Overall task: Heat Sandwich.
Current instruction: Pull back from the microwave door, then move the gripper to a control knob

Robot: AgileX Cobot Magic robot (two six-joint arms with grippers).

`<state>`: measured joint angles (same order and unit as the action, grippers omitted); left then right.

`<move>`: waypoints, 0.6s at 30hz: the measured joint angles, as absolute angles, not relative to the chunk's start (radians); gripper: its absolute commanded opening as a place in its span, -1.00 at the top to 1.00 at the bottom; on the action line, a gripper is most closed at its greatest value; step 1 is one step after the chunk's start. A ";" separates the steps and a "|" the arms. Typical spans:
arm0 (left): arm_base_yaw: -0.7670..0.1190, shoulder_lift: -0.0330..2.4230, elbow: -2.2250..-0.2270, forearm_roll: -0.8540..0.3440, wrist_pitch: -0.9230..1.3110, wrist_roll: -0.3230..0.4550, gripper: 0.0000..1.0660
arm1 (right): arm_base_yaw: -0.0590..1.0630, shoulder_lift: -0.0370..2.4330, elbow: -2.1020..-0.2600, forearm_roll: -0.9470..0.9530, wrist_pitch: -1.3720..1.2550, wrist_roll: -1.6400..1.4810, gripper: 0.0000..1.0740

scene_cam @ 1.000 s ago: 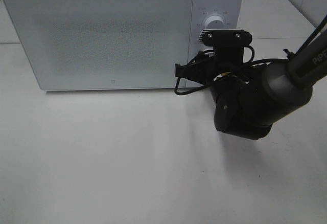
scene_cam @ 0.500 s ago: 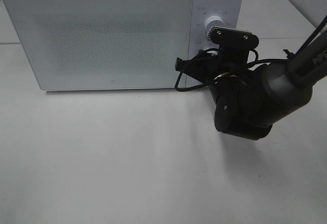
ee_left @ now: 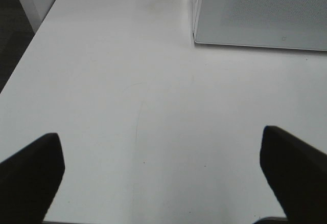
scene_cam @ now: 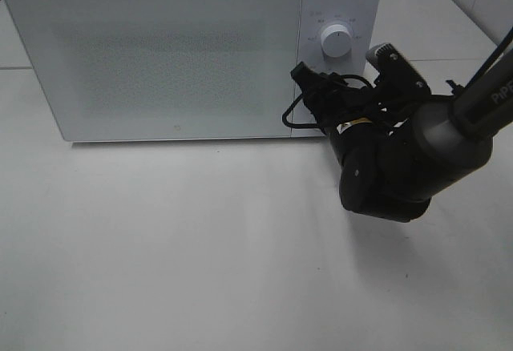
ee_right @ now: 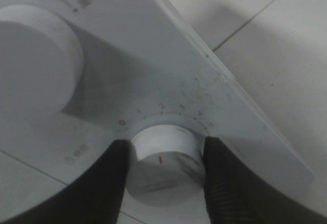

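White, smooth and boxy, the microwave (scene_cam: 160,54) fills the upper left of the exterior high view, its door shut flat and finely speckled behind a pale sheen. At the door's right edge runs a narrow control panel (scene_cam: 341,14) with a round, matte upper dial (scene_cam: 336,41). The glossy black right arm (scene_cam: 401,159), bulbous at the joint and trailed by a looped cable (scene_cam: 288,119), reaches in from the right edge to the panel's lower part. In the right wrist view the right gripper (ee_right: 163,178) is clenched on the lower dial (ee_right: 163,147), a short white cylinder with a red tick; its dark ribbed fingers (ee_right: 110,183) press both sides. The left gripper (ee_left: 163,178) hangs released, its blunt black fingers (ee_left: 30,168) spread wide above the bare table (scene_cam: 200,247). That pale, faintly scuffed surface lies open across the lower frame, with tile seams at the upper right. The sandwich shows in no view; where it lies cannot be told.
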<state>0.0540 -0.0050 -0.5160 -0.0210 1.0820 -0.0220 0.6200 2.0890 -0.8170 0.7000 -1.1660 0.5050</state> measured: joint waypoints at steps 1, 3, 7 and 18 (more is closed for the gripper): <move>0.054 -0.005 -0.516 -0.021 1.082 -0.022 -0.83 | 0.620 2.090 -0.817 0.697 -1.170 0.550 0.75; 0.054 -0.005 -0.516 -0.021 1.082 -0.022 -0.83 | 0.619 2.090 -0.814 0.690 -1.172 0.679 0.75; 0.054 -0.005 -0.516 -0.021 1.082 -0.022 -0.83 | 0.619 2.090 -0.814 0.687 -1.172 0.867 0.75; 0.054 -0.005 -0.516 -0.021 1.082 -0.022 -0.83 | 0.617 2.093 -0.812 0.678 -1.176 1.336 0.75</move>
<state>0.0540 -0.0050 -0.5160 -0.0210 1.0820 -0.0220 0.6170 2.0930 -0.8120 0.6780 -1.1760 1.3360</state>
